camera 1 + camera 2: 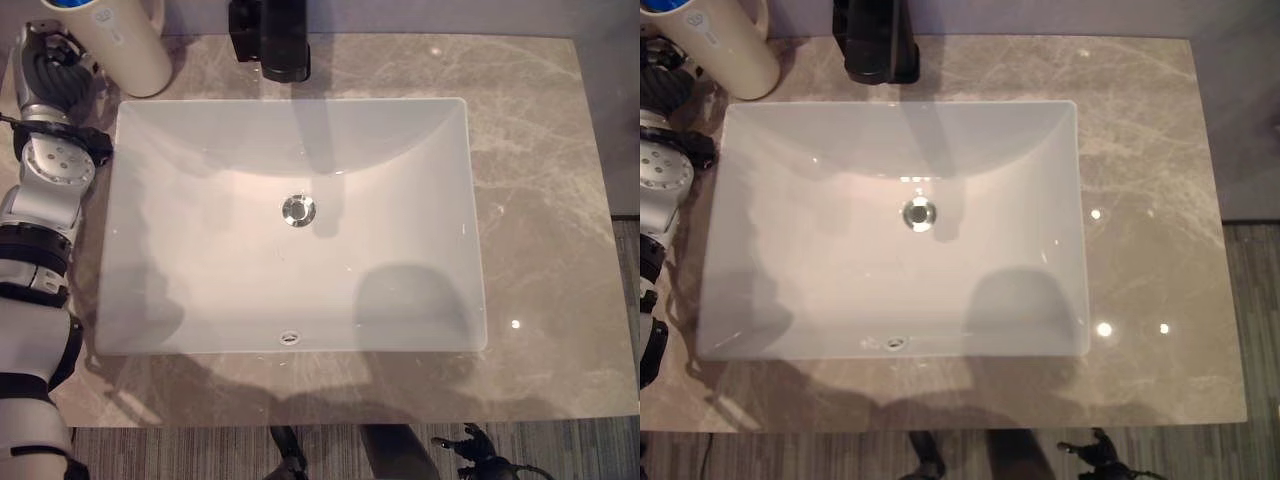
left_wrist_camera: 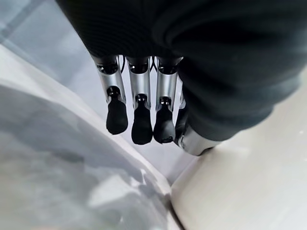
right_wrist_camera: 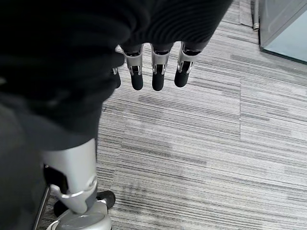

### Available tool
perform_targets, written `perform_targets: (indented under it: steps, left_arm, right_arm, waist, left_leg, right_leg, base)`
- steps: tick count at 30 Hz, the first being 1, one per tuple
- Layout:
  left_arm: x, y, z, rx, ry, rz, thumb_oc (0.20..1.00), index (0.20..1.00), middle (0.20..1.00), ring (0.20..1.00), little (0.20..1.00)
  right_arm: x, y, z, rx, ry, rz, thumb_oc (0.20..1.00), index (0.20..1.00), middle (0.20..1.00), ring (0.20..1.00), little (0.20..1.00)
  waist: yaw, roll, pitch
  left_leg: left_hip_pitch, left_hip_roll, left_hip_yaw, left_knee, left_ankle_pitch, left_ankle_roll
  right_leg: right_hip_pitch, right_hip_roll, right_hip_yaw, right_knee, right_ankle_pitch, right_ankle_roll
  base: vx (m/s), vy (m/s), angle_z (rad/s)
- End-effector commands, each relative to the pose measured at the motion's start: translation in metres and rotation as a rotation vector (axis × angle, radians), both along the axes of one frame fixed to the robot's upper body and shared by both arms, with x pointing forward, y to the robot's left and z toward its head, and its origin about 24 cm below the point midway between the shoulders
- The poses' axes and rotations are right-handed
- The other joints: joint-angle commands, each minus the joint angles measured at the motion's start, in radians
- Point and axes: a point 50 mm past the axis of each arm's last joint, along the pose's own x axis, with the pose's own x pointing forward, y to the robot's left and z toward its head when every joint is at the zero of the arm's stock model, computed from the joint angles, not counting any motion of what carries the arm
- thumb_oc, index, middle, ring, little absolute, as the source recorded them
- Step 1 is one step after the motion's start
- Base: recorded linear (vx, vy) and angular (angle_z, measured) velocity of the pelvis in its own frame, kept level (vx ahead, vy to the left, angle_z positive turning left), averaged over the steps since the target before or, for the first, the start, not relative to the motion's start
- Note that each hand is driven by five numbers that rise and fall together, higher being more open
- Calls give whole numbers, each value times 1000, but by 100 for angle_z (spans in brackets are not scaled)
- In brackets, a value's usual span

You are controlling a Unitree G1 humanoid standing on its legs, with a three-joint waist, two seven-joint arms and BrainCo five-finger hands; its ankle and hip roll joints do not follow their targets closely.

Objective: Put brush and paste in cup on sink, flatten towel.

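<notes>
Left hand [image 2: 144,110] hangs beside the cup [image 1: 120,45], its fingers [image 2: 141,127] curled closed with nothing between them, dark tips pointing down toward the rim of the sink [image 1: 290,240]. In the left wrist view the cream wall of the cup stands just beside the thumb, whether touching it or a hair apart I cannot tell, and the white edge of the sink runs below the fingertips. From the head views the left arm reaches up along the left side of the sink, over the strip of desk [image 1: 540,200] there, with its dark ribbed cover next to the cup.

The cup is upright at the far left corner of the sink, on the desk, and something blue shows at its mouth; what it is I cannot tell. A black tap [image 1: 272,40] stands behind the sink at the middle of its far edge. The sink itself is white and rectangular, with a round metal drain [image 1: 298,210] in the middle of its floor and a small overflow hole at the near wall. The desk is grey-brown marbled stone, widest to the right of the sink.

Right hand [image 3: 153,67] hangs low, away from the sink, over striped grey carpet [image 3: 216,153], fingers straight and slightly apart, holding nothing.
</notes>
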Motion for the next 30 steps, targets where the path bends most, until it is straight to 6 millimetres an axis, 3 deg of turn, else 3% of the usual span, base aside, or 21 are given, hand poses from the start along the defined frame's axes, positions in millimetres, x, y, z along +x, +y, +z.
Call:
perform_targets:
  steps: [1, 10, 15, 20, 25, 27, 30]
  left_arm:
    - [2, -7, -2, 42, -10, -9, 200, 200, 200, 200, 200]
    - [10, -9, -6, -24, -30, 87, 200, 200, 200, 200, 200]
    - [8, 1, -18, -78, -25, 153, 200, 200, 200, 200, 200]
    - [0, 10, -34, -101, -27, 166, 200, 200, 200, 200, 200]
    - [-14, 6, -56, -118, -58, 100, 200, 200, 200, 200, 200]
    - [-23, -4, -68, -114, -71, 37, 200, 200, 200, 200, 200]
    - [-50, -23, -102, -131, -70, -102, 200, 200, 200, 200, 200]
  right_arm:
    - [-6, -10, 3, -27, 4, 16, 1000, 1000, 1000, 1000, 1000]
    - [-10, -15, 2, -57, 29, 14, 1000, 1000, 1000, 1000, 1000]
    - [-18, -19, 1, -75, 73, 16, 1000, 1000, 1000, 1000, 1000]
    - [-22, -23, 1, -85, 95, 17, 1000, 1000, 1000, 1000, 1000]
    - [-28, -23, -1, -87, 127, 30, 1000, 1000, 1000, 1000, 1000]
    - [-31, -23, -2, -85, 146, 31, 1000, 1000, 1000, 1000, 1000]
    - [-37, -21, -5, -72, 172, 17, 1000, 1000, 1000, 1000, 1000]
  waist:
    - [-29, -10, 25]
    - [-34, -4, 39]
    - [-29, -8, 27]
    - [-3, -33, -5]
    - [18, -59, -31]
    - [29, -67, -39]
    - [60, -89, -54]
  left_leg:
    - [244, -47, -37, 6, 151, -15]
    - [271, -55, -28, 6, 120, -7]
    - [292, -63, -47, 6, 94, 3]
    - [327, -64, -75, 6, 64, 17]
    - [369, -70, -108, 6, 29, 30]
    - [389, -74, -126, 6, 15, 37]
    - [432, -89, -161, 6, -20, 58]
  right_leg:
    - [1, 35, -34, -146, 107, 105]
    - [-1, 15, -45, -146, 120, 113]
    - [18, -11, -58, -146, 128, 115]
    - [62, -30, -73, -146, 129, 118]
    - [116, -56, -89, -146, 127, 124]
    - [142, -69, -94, -146, 127, 128]
    - [199, -94, -98, -146, 128, 140]
  base:
    - [4, -6, -5]
    - [-15, 28, -9]
    - [-24, 35, 5]
    - [-17, 19, 7]
    - [-33, 52, 20]
    - [-37, 89, 26]
    - [-36, 112, 30]
